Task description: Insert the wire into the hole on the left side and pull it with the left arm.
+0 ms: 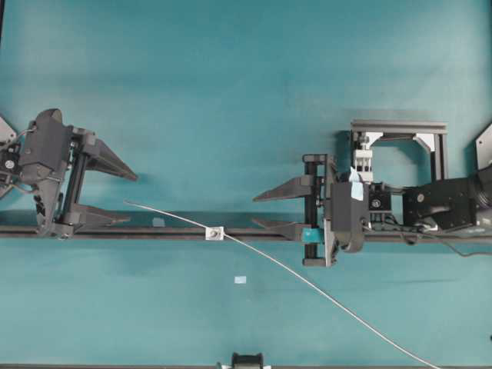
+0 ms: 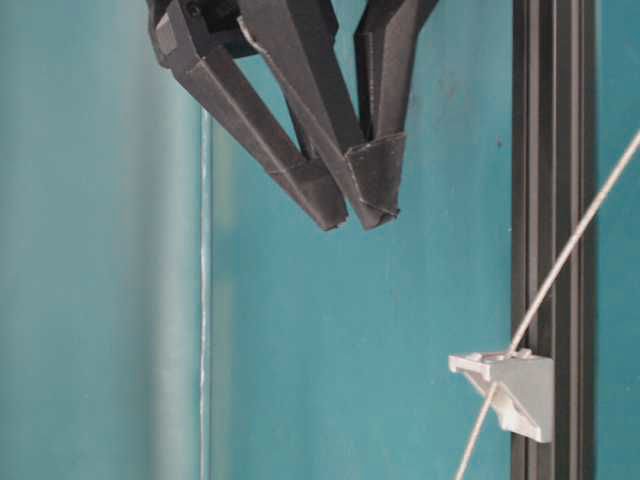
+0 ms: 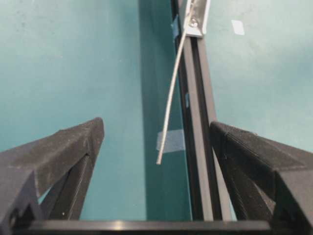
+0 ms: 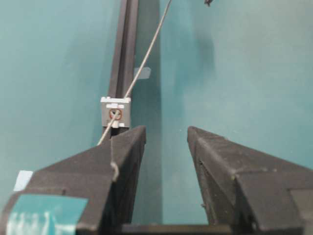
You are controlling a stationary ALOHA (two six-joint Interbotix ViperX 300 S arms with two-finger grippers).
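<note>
I see the wire (image 1: 261,256) already threaded through the hole (image 1: 213,232) in the small bracket (image 1: 214,233) on the black rail (image 1: 154,230), its free end poking out toward the left. My left claw (image 1: 123,198) sits level, fingers spread wide, empty, tips pointing at that end. My right claw (image 1: 261,210) faces it across the bracket, parted, gripping nothing, above the teal desk (image 1: 231,92).
</note>
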